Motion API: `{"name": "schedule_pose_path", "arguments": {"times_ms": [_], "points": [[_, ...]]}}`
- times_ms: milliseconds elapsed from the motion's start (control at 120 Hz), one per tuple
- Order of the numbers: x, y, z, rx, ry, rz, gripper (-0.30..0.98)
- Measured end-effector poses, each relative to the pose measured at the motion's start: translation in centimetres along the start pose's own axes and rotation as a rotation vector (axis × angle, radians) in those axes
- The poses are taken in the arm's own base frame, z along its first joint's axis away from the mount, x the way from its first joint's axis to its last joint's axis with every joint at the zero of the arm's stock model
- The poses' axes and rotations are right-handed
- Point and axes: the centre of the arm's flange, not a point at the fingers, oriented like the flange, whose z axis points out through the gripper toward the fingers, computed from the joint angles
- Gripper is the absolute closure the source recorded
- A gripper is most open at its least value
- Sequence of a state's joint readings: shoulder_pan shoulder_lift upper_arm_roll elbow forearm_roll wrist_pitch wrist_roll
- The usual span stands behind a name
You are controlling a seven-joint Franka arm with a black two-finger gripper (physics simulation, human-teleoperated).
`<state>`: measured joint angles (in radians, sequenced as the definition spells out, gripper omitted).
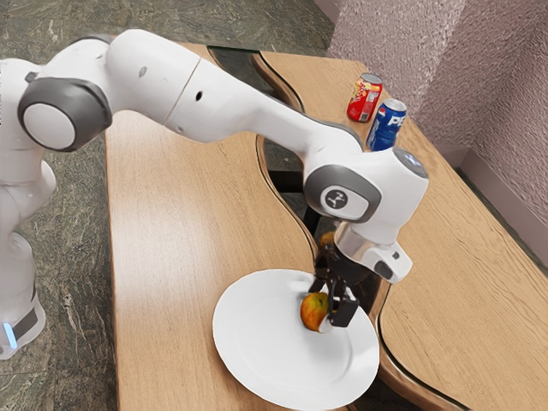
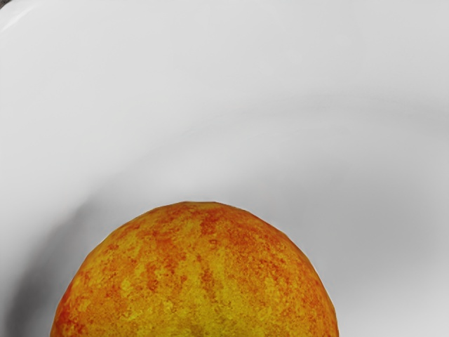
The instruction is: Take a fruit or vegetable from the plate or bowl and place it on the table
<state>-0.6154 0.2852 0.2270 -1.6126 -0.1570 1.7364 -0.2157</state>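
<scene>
Hand (image 1: 330, 310) is down at the fruit; can't tell if it has a proper grip or is just beside it. Wood table (image 1: 171, 214) below, wavy dark gap thru it, & on it a big white plate (image 1: 257, 342), round, shallow. Two cans, red (image 1: 365, 97) & blue (image 1: 387, 125), stand well apart from the plate. Apple (image 1: 313, 311) is on the plate, up against the hand. Handling, my guess: light-to-med. weight, firm, skin a bit slick, might roll or squirt out if pinched off-ctr. Bruises if crushed, so mod. squeeze only. Best hold: opposite cheeks at the widest part, w/ the hand low, then straight up, clear of the rim. Looks: roundish, yellow-orange w/ red-orange mottling & streaks. Smallest bit: pale patch low on its side, can't tell what.
</scene>
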Motion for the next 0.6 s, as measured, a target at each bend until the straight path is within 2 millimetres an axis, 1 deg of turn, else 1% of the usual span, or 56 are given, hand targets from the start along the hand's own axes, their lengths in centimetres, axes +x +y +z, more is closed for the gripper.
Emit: {"name": "schedule_pose_path", "arguments": {"times_ms": [125, 258, 458, 525, 600], "points": [[0.5, 0.0, 0.9, 0.003, -0.005, -0.021, 0.01], [0.7, -0.1, 1.1, 0.002, -0.003, -0.038, 0.05], [0.9, -0.6, 1.3, 0.002, -0.002, -0.063, 0.07], [0.9, -0.7, 1.3, 0.002, -0.003, -0.069, 0.10], [0.9, -0.7, 1.3, 0.002, -0.002, -0.074, 0.17]]}}
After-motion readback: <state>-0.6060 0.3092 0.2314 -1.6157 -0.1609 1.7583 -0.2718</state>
